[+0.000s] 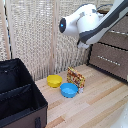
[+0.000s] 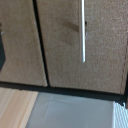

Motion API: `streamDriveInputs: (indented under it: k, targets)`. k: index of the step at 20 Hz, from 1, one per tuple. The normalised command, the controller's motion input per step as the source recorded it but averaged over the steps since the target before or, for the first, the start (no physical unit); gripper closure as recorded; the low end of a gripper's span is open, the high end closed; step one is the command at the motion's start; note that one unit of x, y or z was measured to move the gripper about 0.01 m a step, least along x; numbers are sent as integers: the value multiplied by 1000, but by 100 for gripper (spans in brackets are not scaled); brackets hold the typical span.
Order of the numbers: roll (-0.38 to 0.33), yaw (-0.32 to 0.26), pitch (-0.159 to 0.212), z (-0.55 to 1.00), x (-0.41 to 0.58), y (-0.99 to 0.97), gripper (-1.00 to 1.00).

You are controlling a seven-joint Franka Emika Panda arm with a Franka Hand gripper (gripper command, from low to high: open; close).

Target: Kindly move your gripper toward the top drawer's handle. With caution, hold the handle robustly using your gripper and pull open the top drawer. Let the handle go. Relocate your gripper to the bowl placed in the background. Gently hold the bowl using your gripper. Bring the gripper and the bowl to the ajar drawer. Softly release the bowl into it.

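The brown dresser (image 1: 111,56) stands at the exterior view's right, and my white arm (image 1: 82,22) hangs in front of its upper part. The wrist view faces two brown drawer fronts split by a dark gap. One front (image 2: 102,55) bears the slim silver handle (image 2: 83,30), still some way off. I cannot tell which front is the top drawer. Both fronts look closed. The yellow bowl (image 1: 54,80) rests on the wooden table near the wicker screen, far below the arm. My gripper's fingers show in the exterior view.
A blue bowl (image 1: 69,90) sits just in front of the yellow one, beside a colourful packet (image 1: 76,78). A black fabric box with dividers (image 1: 17,95) fills the exterior view's left. The wooden table (image 1: 95,107) runs up to the dresser.
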Motion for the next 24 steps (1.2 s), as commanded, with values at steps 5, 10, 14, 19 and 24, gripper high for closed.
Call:
streamDriveInputs:
  k: [5,10,14,19,24]
  targets:
    - [-148,52,28,0,0,-811,-100]
    - [-116,50,26,-11,0,-873,-100]
    - [-54,103,33,-16,26,-761,-100]
    - [27,65,18,-3,117,-255,100]
    - [0,-11,0,0,0,-59,100]
